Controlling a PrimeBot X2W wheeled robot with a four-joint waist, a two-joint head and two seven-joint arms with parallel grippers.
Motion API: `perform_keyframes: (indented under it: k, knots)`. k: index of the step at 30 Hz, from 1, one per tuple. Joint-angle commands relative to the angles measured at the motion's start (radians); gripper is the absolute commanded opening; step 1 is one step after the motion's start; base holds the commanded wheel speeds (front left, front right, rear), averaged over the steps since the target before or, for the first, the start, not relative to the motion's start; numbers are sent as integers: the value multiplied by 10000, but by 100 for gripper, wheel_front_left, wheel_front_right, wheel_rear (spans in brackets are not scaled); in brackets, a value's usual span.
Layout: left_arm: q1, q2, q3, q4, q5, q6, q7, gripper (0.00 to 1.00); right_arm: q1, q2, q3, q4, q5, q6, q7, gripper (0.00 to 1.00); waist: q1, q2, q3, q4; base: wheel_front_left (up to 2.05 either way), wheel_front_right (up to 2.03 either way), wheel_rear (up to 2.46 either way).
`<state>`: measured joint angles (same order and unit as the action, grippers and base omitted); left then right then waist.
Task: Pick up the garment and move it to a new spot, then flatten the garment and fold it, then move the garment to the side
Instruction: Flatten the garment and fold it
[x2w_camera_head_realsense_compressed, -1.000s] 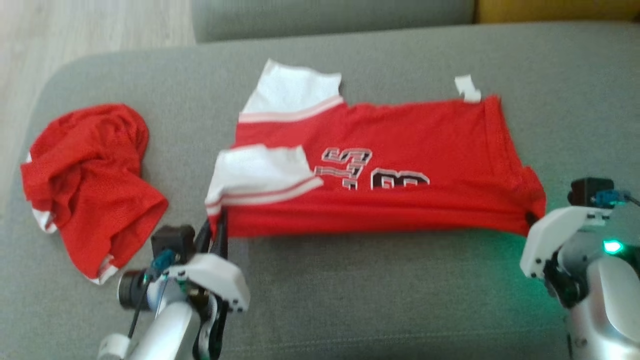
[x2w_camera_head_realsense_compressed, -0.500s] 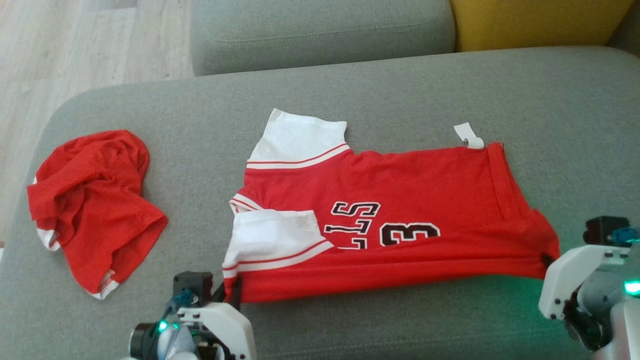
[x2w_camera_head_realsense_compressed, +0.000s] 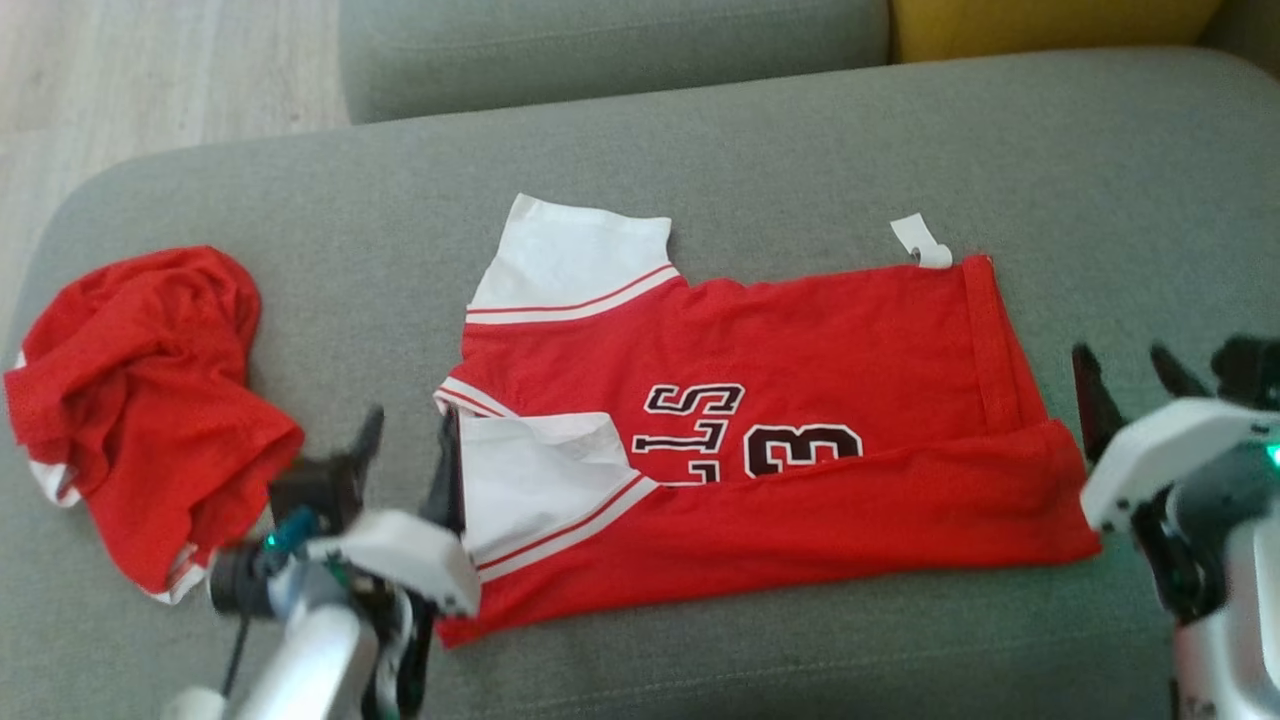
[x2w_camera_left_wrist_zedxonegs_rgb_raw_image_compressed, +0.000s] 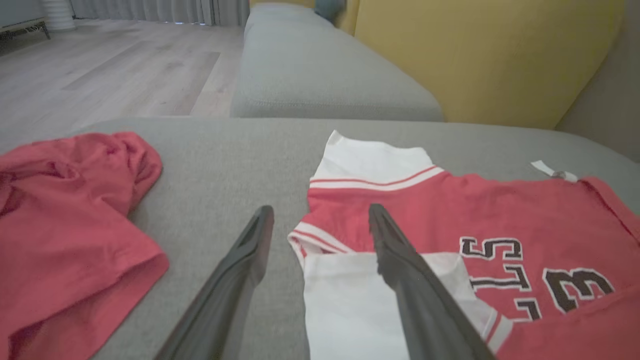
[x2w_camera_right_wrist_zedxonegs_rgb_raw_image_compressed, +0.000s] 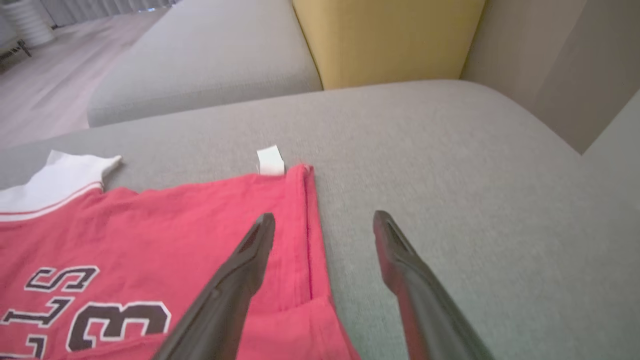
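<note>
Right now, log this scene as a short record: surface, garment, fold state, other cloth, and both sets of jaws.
surface: grey couch seat
garment: red jersey, spread out, white sleeves toward the robot's left
fold state: near edge folded up over the lower part of the number
tag: white tag at the far hem corner
other cloth: crumpled red garment, apart, further left
left jaws: open at the sleeve end, holding nothing
right jaws: open beside the hem end, holding nothing

The red garment (x2w_camera_head_realsense_compressed: 850, 330), just right of the left gripper (x2w_camera_head_realsense_compressed: 410, 425), bears black, white-edged letters, seemingly "LLS", above a "3"; a fold covers the rest.
</note>
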<state>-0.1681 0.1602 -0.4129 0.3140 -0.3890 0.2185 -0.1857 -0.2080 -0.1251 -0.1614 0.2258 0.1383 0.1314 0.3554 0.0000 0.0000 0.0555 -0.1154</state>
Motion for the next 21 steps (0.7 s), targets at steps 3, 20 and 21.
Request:
perform_keyframes:
  k: [3, 20, 21]
  knots:
    - [-1005, 230, 425, -311, 24, -113, -150, 100, -776, -23, 361, -427, 39, -7, -552, 100, 0, 0, 243, -121, 0, 0, 0]
    - [-6738, 525, -182, 3443, 729, -1277, 1734, 100, -2899, 205, 1484, -716, -139, -7, -1756, 100, 0, 0, 2692, -992, 0, 0, 0]
    - [-7048, 593, -265, 3821, 826, -1357, 1861, 100, -2956, 238, 1568, -754, -145, -7, -1786, 100, 0, 0, 2827, -1095, 0, 0, 0]
